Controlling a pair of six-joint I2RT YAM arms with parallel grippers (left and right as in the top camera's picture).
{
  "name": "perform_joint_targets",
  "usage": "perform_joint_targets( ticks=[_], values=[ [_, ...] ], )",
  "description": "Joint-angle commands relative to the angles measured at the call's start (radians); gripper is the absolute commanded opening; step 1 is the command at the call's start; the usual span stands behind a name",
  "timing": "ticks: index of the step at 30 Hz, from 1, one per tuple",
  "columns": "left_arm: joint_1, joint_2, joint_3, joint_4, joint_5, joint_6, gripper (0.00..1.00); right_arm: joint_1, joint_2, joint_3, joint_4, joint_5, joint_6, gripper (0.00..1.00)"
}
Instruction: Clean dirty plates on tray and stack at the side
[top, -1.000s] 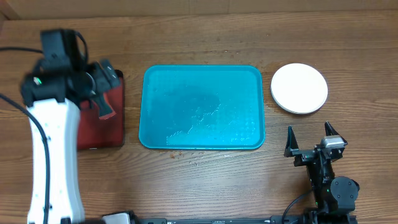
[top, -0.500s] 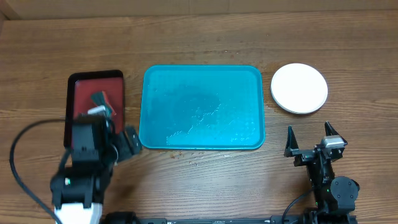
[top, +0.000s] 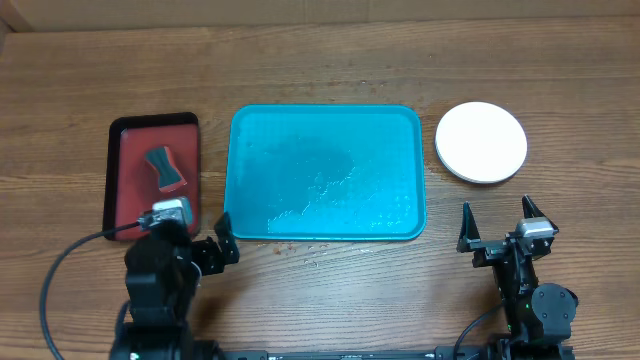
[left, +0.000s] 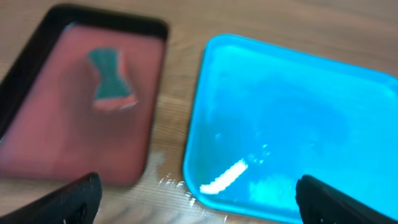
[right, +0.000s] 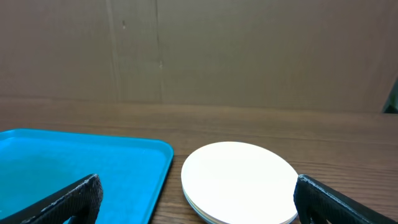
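Observation:
The teal tray (top: 325, 172) lies in the middle of the table with wet streaks and no plate on it; it also fills the right side of the left wrist view (left: 298, 112). The plates (top: 481, 141) sit in a stack to the right of the tray, with a white one on top and only thin edges showing beneath (right: 239, 180). My left gripper (top: 190, 232) is open and empty just short of the tray's front left corner (left: 199, 208). Near the front edge, below the plates, my right gripper (top: 498, 228) stands open and empty (right: 199, 200).
A red tray with a black rim (top: 150, 180) lies left of the teal one and carries a red and dark green sponge (top: 165, 168). Water drops (top: 310, 250) speckle the wood along the teal tray's front edge. A cardboard wall stands at the back.
My left arm has pulled back from over the red tray to the front left of the table. The sponge now lies uncovered on the red tray. The right arm has not moved.

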Motion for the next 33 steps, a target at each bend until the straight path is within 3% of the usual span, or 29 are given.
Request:
perform_joint_targets(
  ticks=[1,10,20,33],
  values=[
    [-0.005,-0.068,-0.091,0.105,0.114,0.078,1.0,0.006,-0.01,-0.01,0.005,0.006,0.003,1.0],
    [-0.003,-0.2,-0.298,0.402,0.116,0.077,1.0,0.006,-0.01,-0.01,0.005,0.006,0.003,1.0],
    [-0.001,-0.324,-0.46,0.607,0.116,0.077,1.0,0.006,-0.01,-0.01,0.005,0.006,0.003,1.0],
    [-0.001,-0.452,-0.465,0.607,0.058,0.079,1.0,0.006,-0.01,-0.01,0.005,0.006,0.003,1.0]
  ],
)
